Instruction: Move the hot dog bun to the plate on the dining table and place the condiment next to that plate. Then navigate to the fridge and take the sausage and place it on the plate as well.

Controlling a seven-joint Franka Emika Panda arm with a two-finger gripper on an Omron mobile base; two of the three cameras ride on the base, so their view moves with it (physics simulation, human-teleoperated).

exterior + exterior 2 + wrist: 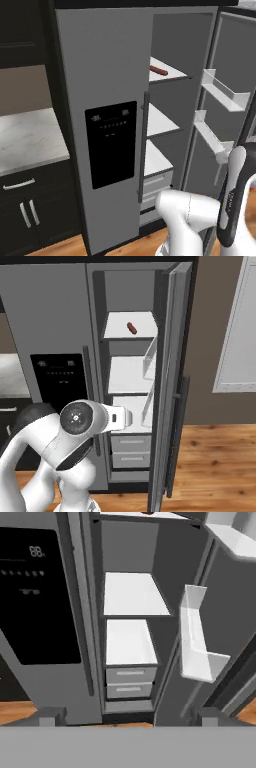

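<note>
The grey fridge (100, 75) (45, 311) (50, 682) stands in front of me with its right door swung open. On its top white shelf lies the slim reddish-brown sausage (159, 70) (132, 328). My gripper (130, 717) is open, its fingertips (50, 715) far apart with nothing between them. It faces the lower shelves from outside the fridge, well below the sausage. The hot dog bun, plate, dining table and condiment are out of view.
The open door (225, 90) (167, 381) carries white bins (200, 637) on the right. Two drawers (130, 682) sit at the fridge bottom. The black dispenser panel (111, 144) is on the shut left door. A marble counter (27, 137) over dark cabinets lies left; wood floor (220, 466) lies right.
</note>
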